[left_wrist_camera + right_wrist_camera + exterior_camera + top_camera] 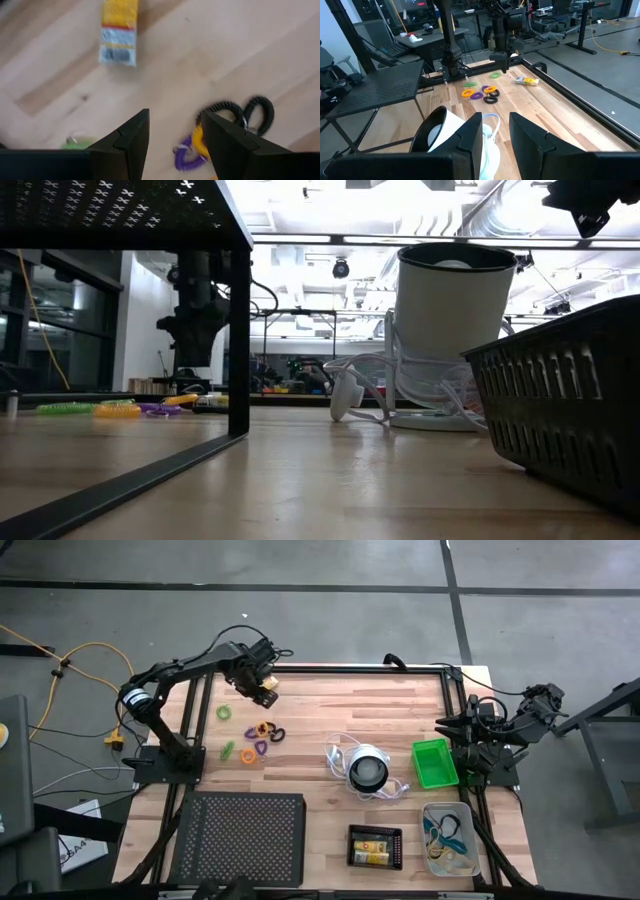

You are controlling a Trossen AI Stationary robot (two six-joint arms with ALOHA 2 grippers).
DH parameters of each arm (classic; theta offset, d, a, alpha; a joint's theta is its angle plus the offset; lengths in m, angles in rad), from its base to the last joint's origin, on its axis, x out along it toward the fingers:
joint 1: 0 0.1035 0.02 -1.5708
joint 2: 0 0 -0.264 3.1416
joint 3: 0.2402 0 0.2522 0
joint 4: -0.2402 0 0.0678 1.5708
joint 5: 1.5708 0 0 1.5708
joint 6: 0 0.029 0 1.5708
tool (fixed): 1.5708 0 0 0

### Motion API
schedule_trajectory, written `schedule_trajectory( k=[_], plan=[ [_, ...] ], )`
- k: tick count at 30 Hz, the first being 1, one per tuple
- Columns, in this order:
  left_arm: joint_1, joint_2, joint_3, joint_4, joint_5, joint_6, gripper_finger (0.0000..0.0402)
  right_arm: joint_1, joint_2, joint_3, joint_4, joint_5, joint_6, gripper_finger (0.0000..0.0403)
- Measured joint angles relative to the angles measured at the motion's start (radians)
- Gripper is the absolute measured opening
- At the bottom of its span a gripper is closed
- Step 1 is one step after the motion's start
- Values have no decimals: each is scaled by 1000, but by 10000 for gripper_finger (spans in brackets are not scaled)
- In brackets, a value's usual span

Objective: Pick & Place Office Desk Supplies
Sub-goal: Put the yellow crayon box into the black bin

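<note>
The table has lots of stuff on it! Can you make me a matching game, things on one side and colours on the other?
Things:
1. empty tray nearest the right arm
2. pack under the left gripper
3. perforated stand
4. round object with the cord

Colours:
A. black
B. white and black
C. green
D. yellow and white

Pairs: 1-C, 2-D, 3-A, 4-B

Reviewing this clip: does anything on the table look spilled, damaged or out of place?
Nothing looks spilled or damaged. One yellow-and-white pack lies alone on the bare wood, apart from the coiled loops, under the left claw, which hangs open and empty above it. Two similar packs sit in the black tray.
</note>
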Motion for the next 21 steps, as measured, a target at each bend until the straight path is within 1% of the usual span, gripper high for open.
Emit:
schedule_trajectory(
  k=[2,4,7,10,13,17,21],
  plan=[
    [-17,-13,0,-20,-5,-27,173,0,0,0,0,0,0,85],
    [-37,-42,0,-34,-37,-58,173,0,0,0,0,0,0,85],
    [-76,-108,0,-34,-120,-93,173,0,0,0,0,0,0,85],
    [-117,-172,-4,-40,-233,-134,173,0,0,0,0,0,0,85],
    [-146,-209,-23,-43,-318,-174,173,0,0,0,0,0,0,85],
    [-160,-216,-74,-28,-333,-215,173,0,0,0,0,0,0,85],
    [-174,-216,-171,130,-356,-230,173,0,0,0,0,0,0,85]
  ],
)
